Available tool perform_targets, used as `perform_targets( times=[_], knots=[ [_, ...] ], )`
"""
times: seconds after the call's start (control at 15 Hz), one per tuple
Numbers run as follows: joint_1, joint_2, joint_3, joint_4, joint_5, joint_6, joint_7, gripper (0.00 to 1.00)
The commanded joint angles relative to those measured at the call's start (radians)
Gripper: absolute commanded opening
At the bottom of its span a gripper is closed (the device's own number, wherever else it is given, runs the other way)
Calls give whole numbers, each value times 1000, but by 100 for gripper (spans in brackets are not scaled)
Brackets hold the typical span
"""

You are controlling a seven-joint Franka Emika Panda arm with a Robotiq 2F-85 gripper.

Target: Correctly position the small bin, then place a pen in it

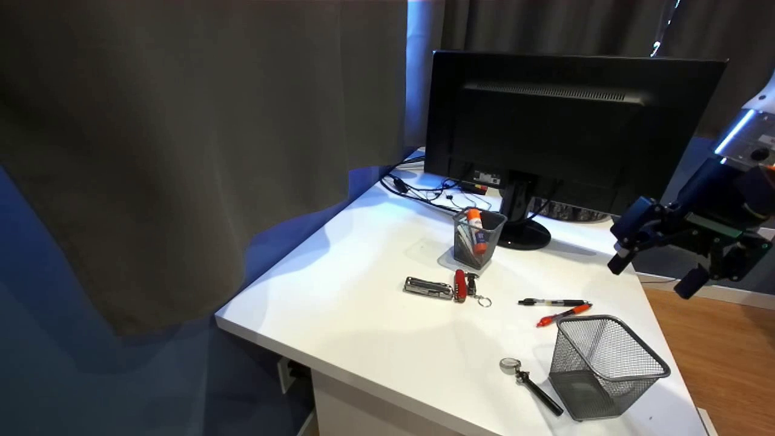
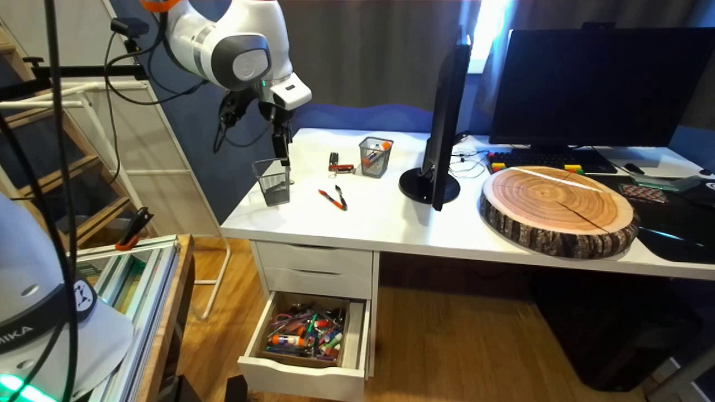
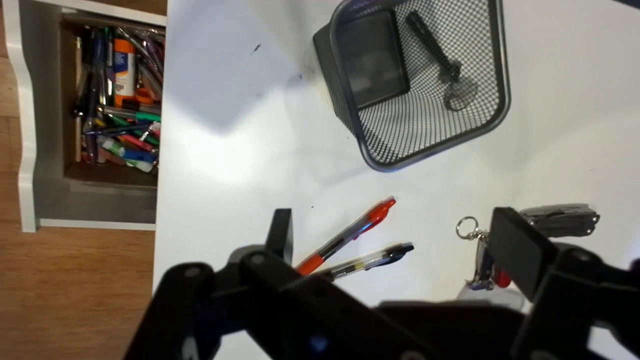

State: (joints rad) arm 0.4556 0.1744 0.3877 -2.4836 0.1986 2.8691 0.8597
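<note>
Wrist view: claw [image 3: 394,231] is gaping wide, holding nothing; I'm advising pinching bin [image 3: 417,127] lightly, astride its rim.

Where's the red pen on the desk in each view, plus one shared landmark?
In an exterior view: red pen, lower right.
In an exterior view: red pen, just left of centre.
Wrist view: red pen, just below centre.
Shared landmark: black pen beside it.

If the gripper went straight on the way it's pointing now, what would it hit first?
Probably the white desktop between the mesh bin and the red pen: the gripper points down. Depth is unclear, so it might clip the bin or pen first.
</note>
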Motion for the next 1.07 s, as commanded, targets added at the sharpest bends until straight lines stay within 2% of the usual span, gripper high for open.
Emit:
perform_targets(
  times=[0.0,0.2,0.4,0.73,1.0],
  knots=[
    [-18,-28,-82,69,-39,-177,116,100],
    [-47,32,-124,159,-78,-292,156,100],
    [-63,117,-139,234,-56,-357,154,100],
    [-55,286,-113,332,31,-359,109,100],
    [-44,386,-123,385,35,-351,105,100]
  ],
)
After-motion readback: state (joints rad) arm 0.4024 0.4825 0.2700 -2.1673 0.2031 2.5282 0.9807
